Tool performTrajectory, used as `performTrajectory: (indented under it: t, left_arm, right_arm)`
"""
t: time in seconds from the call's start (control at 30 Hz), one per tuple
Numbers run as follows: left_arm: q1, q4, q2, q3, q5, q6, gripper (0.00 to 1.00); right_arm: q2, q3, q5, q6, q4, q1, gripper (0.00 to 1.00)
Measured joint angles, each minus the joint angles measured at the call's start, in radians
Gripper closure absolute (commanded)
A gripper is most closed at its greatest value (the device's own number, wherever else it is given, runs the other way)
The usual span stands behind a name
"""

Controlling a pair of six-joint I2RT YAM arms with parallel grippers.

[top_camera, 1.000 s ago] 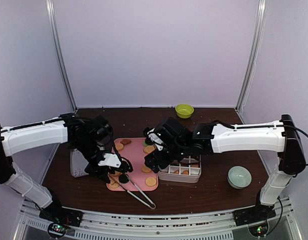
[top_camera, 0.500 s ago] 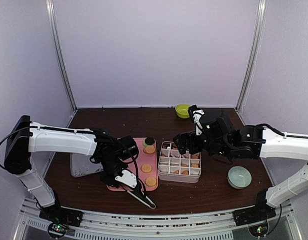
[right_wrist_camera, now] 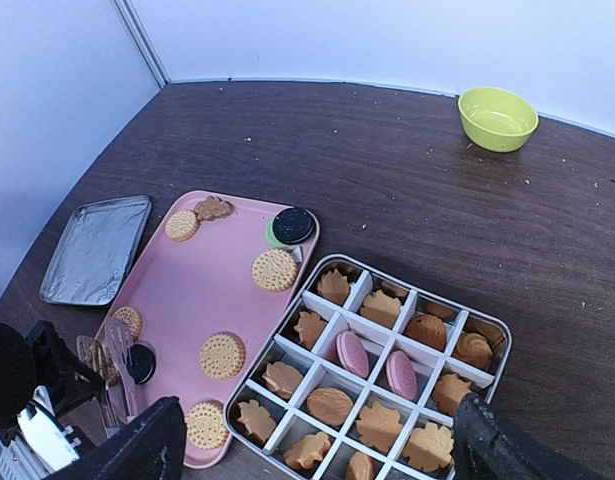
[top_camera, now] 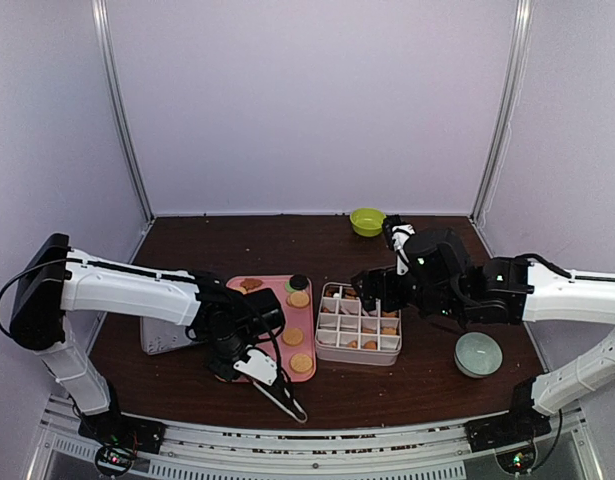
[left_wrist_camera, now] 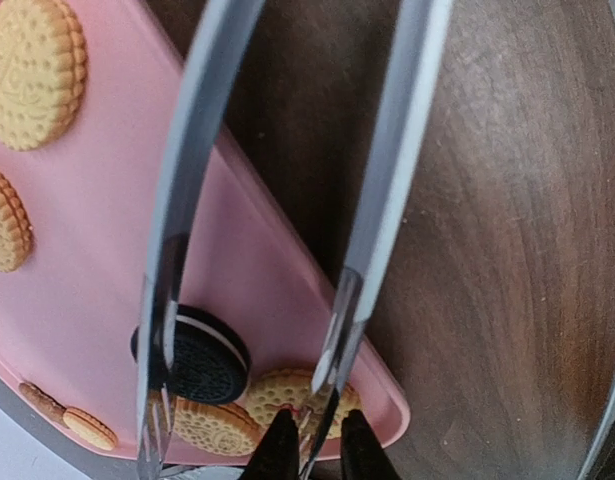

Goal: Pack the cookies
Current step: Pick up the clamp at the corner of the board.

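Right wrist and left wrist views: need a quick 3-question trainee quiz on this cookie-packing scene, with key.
1. True or false: the right end effector is shut on a cookie.
2. The two oval cookies in the divided tin are: A pink, B black, C green.
3. Left wrist view: which cookie lies between the arms of the tongs?
Key: 1 false, it is wide open and holds nothing. 2 A. 3 the black sandwich cookie.
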Motion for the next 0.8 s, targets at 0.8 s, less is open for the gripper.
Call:
performTrajectory:
  t: [0.8]
  left_arm:
    - [-0.004, -0.018, -0.111, -0.005, 0.031, -0.032, 1.0]
  right_arm:
    - [-0.043, 0.013, -0.035, -0.008, 0.06, -0.003, 0.0]
